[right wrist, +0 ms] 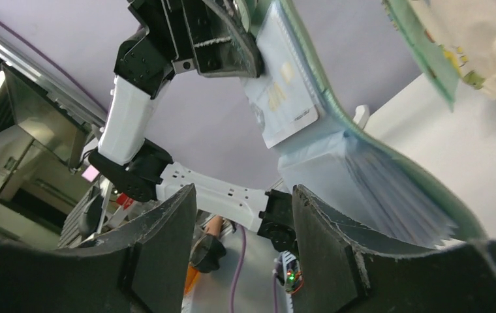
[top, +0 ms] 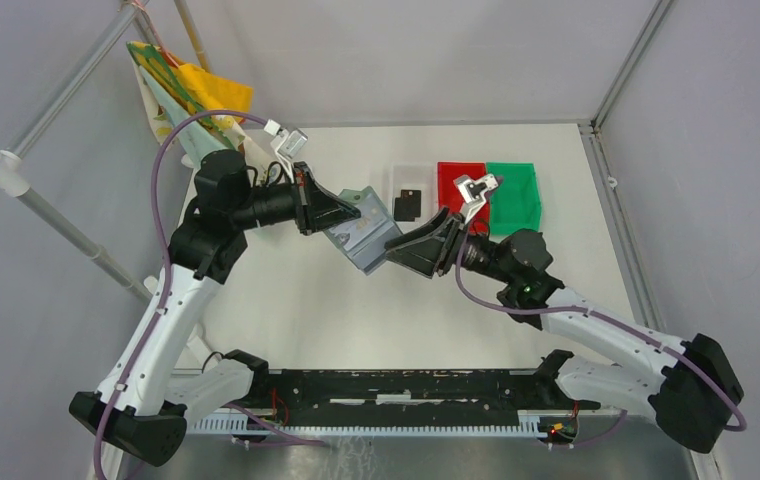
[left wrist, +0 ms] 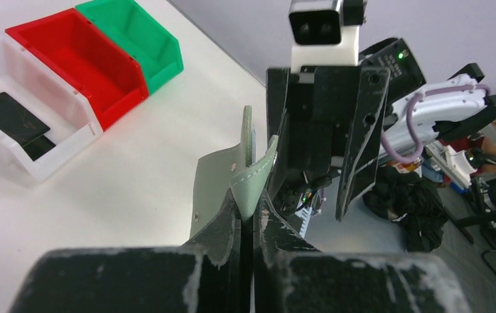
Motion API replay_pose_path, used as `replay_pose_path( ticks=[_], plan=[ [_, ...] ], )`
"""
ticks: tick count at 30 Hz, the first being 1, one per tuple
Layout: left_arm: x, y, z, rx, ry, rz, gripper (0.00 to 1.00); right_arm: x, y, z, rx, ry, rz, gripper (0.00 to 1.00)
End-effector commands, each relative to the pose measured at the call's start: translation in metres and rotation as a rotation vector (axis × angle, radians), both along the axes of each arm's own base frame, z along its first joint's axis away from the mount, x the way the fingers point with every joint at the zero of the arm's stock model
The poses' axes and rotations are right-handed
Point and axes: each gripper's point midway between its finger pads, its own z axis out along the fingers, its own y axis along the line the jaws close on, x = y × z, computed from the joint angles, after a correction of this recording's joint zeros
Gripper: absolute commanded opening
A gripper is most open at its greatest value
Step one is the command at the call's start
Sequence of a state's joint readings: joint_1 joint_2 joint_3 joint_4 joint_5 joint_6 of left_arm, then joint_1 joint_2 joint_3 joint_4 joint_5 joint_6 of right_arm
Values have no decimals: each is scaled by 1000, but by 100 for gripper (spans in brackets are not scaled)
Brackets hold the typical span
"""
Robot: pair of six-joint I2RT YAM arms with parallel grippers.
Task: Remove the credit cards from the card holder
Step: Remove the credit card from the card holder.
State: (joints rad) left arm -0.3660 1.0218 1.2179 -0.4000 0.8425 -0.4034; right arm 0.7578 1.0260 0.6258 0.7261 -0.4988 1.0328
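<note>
The only legible writing is "VIP" on the black card [left wrist: 10, 117], which lies flat in the white bin [left wrist: 43, 163], next to the red bin [left wrist: 69, 52] and the green bin [left wrist: 134, 32]. The left gripper [left wrist: 253, 215] is clamped tight on the card holder [left wrist: 248, 173], which hangs spread open above the table [top: 306, 300], near the bins but not touching them. The right gripper [right wrist: 242, 215] stands parted and empty, with the holder's lower edge just beside one finger. A pale card [right wrist: 284, 98] shows in the pocket, its print unreadable.

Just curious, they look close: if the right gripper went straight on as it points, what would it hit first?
Probably the card holder, held by the left gripper; depth is unclear.
</note>
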Motion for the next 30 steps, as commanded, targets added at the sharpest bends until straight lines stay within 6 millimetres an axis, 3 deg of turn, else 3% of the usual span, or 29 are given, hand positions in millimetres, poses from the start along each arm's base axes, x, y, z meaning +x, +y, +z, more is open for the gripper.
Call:
replay_pose_path(
  ticks=[1, 11, 23, 30],
  plan=[
    [3, -3, 35, -111, -11, 21, 2, -14, 1, 42, 177, -45, 43, 61],
    [0, -8, 30, -126, 34, -20, 2, 5, 16, 23, 215, 40, 36, 59],
    [-10, -10, 32, -157, 91, -69, 2, 16, 23, 29, 294, 83, 49, 56],
    [-12, -11, 39, -183, 108, -76, 2, 18, 25, 47, 379, 77, 57, 48]
  ],
)
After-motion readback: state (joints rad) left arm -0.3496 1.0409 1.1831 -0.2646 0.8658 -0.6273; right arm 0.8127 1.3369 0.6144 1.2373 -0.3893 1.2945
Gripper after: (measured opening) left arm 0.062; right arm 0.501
